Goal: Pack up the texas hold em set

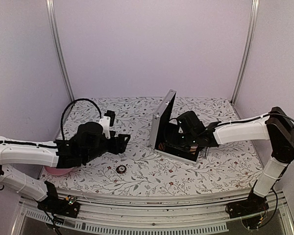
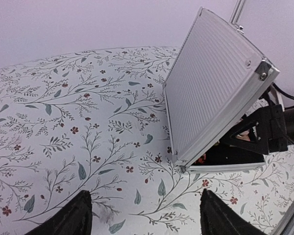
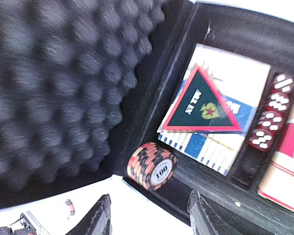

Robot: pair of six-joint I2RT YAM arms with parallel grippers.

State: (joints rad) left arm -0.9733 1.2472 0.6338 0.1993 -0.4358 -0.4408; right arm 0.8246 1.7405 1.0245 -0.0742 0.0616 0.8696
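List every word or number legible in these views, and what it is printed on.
"100": on the orange-and-black round poker chip.
On the green, red-edged triangular token: "ALL IN" in white.
On the white-and-blue card pack: print unreadable.
On the small red dice: white pips only.
Top and left wrist views: no text.

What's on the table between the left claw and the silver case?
Only bare flowery tablecloth lies between the left gripper and the silver case, shown in the left wrist view.
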